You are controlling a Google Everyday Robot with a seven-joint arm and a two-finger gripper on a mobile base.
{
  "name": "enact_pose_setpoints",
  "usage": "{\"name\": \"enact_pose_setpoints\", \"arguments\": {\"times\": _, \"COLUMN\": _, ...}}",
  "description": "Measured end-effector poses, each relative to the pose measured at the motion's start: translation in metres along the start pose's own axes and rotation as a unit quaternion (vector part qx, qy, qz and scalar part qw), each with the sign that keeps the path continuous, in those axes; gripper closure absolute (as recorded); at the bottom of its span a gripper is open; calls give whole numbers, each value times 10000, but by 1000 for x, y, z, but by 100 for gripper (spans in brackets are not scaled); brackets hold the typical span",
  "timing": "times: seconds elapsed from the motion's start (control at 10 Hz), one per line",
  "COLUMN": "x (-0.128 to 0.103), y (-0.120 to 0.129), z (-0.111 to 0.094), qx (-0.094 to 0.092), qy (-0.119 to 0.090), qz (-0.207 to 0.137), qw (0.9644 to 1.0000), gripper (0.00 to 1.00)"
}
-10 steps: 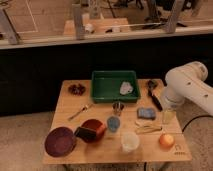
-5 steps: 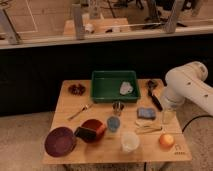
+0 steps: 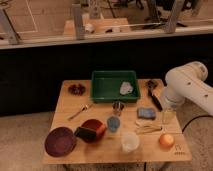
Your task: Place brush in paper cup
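The brush (image 3: pixel 154 96) lies on the wooden table (image 3: pixel 100 152) at the back right, its dark head toward the far edge and its slim black handle pointing to the front. The paper cup (image 3: pixel 130 141) stands upright near the front edge, right of the middle. My white arm (image 3: pixel 186 87) hangs over the table's right side. My gripper (image 3: pixel 168 115) points down below it, just right of the brush handle and well behind the paper cup.
A green tray (image 3: pixel 107 92) with a grey lump stands at the back middle. A metal cup (image 3: pixel 118 107), blue cup (image 3: pixel 113 123), sponge (image 3: pixel 146 113), fork (image 3: pixel 80 111), red bowl (image 3: pixel 93 130), maroon plate (image 3: pixel 60 141) and orange (image 3: pixel 166 141) are spread around.
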Motion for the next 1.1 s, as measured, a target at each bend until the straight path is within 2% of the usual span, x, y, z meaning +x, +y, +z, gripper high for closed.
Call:
{"name": "enact_pose_setpoints", "arguments": {"times": 0.1, "x": 0, "y": -3, "z": 0, "qx": 41, "qy": -13, "qz": 30, "qw": 10000, "gripper": 20}}
{"name": "enact_pose_setpoints", "arguments": {"times": 0.3, "x": -2, "y": -23, "z": 5, "qx": 290, "qy": -89, "qz": 260, "qw": 9992, "gripper": 20}}
{"name": "enact_pose_setpoints", "arguments": {"times": 0.5, "x": -9, "y": -63, "z": 18, "qx": 525, "qy": -289, "qz": 485, "qw": 9970, "gripper": 20}}
{"name": "enact_pose_setpoints", "arguments": {"times": 0.8, "x": -7, "y": -111, "z": 41, "qx": 600, "qy": -653, "qz": 940, "qw": 9916, "gripper": 20}}
{"name": "enact_pose_setpoints", "arguments": {"times": 1.1, "x": -6, "y": -115, "z": 44, "qx": 604, "qy": -692, "qz": 996, "qw": 9908, "gripper": 20}}
